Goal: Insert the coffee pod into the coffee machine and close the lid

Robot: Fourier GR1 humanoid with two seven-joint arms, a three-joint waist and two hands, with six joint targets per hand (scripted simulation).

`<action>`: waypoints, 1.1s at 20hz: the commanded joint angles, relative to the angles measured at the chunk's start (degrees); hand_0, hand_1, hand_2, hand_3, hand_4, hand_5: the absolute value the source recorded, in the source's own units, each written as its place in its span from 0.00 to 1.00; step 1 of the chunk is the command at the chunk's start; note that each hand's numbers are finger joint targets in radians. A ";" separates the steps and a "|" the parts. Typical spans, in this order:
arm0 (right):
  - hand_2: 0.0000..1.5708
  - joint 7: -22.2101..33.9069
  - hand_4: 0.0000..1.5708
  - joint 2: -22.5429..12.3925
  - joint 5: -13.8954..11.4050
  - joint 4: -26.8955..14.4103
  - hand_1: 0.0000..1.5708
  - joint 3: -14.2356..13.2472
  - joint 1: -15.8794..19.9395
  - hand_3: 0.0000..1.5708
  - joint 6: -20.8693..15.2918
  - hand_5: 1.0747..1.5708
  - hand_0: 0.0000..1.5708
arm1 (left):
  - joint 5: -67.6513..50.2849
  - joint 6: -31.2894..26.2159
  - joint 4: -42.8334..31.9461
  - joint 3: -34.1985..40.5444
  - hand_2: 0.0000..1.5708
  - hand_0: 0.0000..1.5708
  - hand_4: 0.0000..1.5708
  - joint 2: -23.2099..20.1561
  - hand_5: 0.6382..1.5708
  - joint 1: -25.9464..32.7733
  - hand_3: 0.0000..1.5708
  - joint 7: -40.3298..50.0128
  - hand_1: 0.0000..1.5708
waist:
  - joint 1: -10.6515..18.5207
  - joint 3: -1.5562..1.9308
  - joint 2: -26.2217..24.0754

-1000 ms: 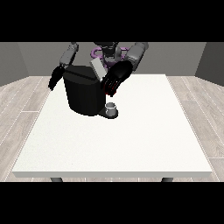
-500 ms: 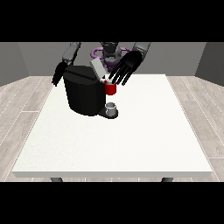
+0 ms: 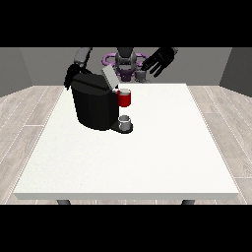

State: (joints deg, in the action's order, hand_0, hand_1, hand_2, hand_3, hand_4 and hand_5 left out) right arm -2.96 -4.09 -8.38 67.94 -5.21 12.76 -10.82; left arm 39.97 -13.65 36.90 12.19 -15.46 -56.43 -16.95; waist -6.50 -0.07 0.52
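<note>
The hand at the view's right [image 3: 158,60] has risen clear of the black boxy coffee machine [image 3: 93,101], fingers spread and empty. Grey flap lid [image 3: 108,77] stands raised; closing remains. The hand at the view's left [image 3: 72,78]: fingers indistinct. Pod not identifiable.

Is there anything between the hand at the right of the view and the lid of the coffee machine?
Nothing visible does. The hand at the view's right is raised with fingers spread, and the air between it and the tilted-up lid of the coffee machine looks free.
</note>
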 commanded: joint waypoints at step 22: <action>0.00 7.36 0.00 -7.43 6.93 5.24 0.00 -3.03 5.15 0.00 11.71 1.00 0.00 | -23.76 -4.74 10.79 4.49 0.00 0.00 0.29 15.43 1.00 30.18 0.00 3.11 0.00 | 15.69 0.09 -15.23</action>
State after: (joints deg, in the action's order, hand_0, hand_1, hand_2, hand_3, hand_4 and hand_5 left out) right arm 2.49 -10.14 -3.31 73.89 -6.23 16.54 -0.42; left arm 18.98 -18.26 42.99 18.77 -0.50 -28.93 -16.62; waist 8.85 0.00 -15.60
